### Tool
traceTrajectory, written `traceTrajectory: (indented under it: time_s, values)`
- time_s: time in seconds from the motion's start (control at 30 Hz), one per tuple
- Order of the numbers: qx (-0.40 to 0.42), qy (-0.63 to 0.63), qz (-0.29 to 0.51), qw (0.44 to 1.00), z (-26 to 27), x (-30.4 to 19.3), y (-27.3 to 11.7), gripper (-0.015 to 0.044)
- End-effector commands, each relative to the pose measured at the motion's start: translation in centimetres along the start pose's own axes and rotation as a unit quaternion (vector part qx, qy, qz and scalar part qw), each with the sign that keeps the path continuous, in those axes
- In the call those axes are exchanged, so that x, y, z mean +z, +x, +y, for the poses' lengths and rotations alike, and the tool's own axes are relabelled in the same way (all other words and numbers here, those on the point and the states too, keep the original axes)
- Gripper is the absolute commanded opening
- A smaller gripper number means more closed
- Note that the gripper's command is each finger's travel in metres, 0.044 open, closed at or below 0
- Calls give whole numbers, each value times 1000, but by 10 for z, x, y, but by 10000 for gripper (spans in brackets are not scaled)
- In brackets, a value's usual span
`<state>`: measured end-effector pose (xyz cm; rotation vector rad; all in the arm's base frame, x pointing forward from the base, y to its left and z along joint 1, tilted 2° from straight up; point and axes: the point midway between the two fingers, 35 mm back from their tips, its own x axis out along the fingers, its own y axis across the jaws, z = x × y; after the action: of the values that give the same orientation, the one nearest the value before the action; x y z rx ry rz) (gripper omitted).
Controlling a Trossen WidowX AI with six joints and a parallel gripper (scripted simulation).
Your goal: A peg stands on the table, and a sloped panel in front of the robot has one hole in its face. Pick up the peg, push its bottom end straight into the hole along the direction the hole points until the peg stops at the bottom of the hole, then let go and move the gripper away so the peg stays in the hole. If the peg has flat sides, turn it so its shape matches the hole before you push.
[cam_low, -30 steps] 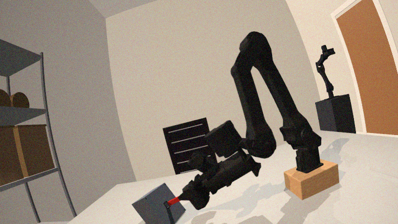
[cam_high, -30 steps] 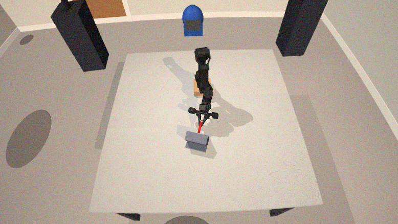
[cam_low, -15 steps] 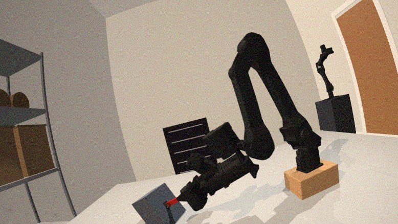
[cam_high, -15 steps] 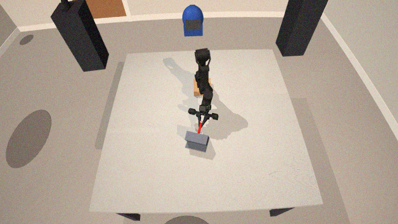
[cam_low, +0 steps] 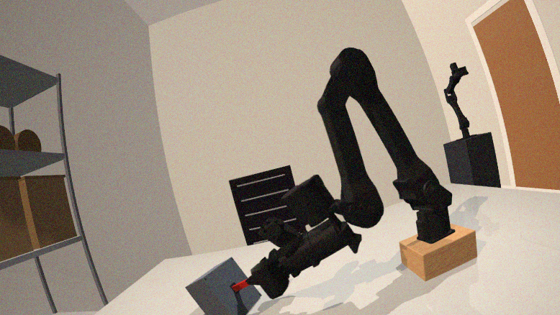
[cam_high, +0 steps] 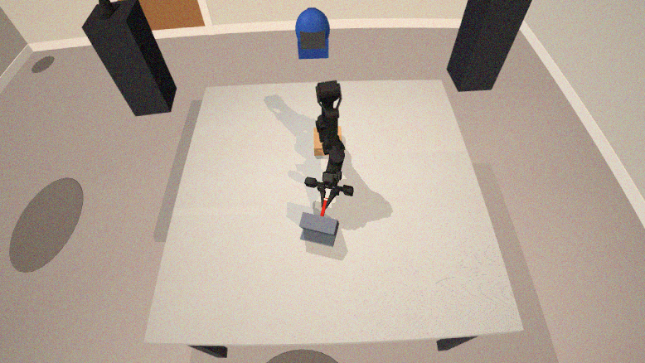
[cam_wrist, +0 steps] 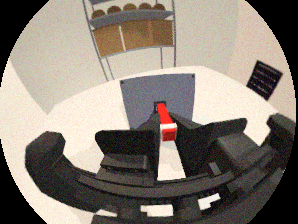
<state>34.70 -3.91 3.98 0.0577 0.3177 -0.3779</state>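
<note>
One red peg point(cam_low: 240, 286), pinched between the black fingers of the gripper point(cam_low: 254, 282), bridges the short gap to the grey sloped panel point(cam_low: 213, 287) at the lower centre of the exterior view, its leading end already meeting the panel's face at the hole. The peg's long axis runs from the gripper down and to the left toward the panel, roughly square to the sloped face, so the coming push looks to depend on keeping that line straight along the hole. Seen from the wrist camera, the peg point(cam_wrist: 165, 123) points directly ahead at the middle of the panel point(cam_wrist: 157, 99), its near end held between the two dark fingers. From above, the peg point(cam_high: 323, 208) lies just beyond the gripper point(cam_high: 326, 199), toward the bottom of the frame, touching the panel's upper edge point(cam_high: 319, 224). The arm rises steeply from its tan base block point(cam_low: 438, 252) at the right, folds sharply at a high elbow and drops low over the table point(cam_high: 252, 288), with the wrist tilted downward toward the panel. How deep the peg sits cannot be judged.
</note>
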Motion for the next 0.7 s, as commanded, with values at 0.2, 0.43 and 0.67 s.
traceTrajectory:
  time_s: [0.2,0.43,0.67]
  values:
    - [2,-3,0,1000,1,-1,6,0]
    - [2,-3,0,1000,1,-1,9,0]
    - [2,-3,0,1000,1,-1,12,0]
